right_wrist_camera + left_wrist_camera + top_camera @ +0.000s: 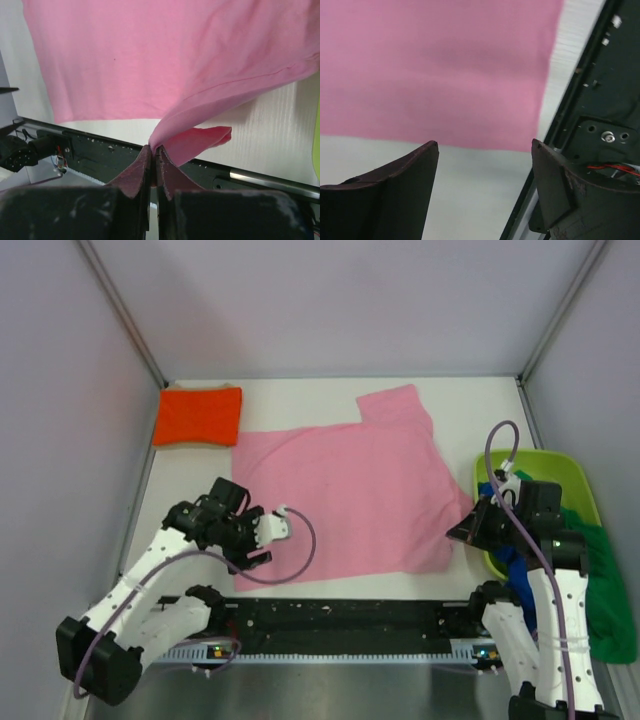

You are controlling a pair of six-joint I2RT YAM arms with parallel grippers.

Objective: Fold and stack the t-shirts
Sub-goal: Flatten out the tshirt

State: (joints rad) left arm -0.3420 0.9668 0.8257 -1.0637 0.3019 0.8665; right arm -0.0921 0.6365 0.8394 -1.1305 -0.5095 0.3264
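Bench (300,390): white with a faint grain, bare around the cloth.
Walls (340,300): plain pale lilac panels on three sides, with grey metal strips running down the two far corners.
Rail (340,618): black, along the near edge between the two arm bases.
Pink shirt (350,490): spread flat mid-bench, one sleeve pointing to the far side, its near hem close to the rail.
Orange shirt (198,417): folded into a rectangle in the far-left corner, just beside the pink shirt's far-left edge.
Tub (560,465): lime green, at the right edge of the bench.
Blue shirt (520,565): bunched in the tub's near end, partly hidden by the right arm.
Green shirt (605,580): dark, draped over the tub's near-right rim.
Left end effector (485,145): fingers spread wide and holding nothing, over bare bench just off the pink shirt's near-left corner.
Right end effector (154,147): fingers pressed together on the pink shirt's near-right edge, the cloth drawn up into a peak.
Markings: small coloured spots on the arm bases, too small to read.
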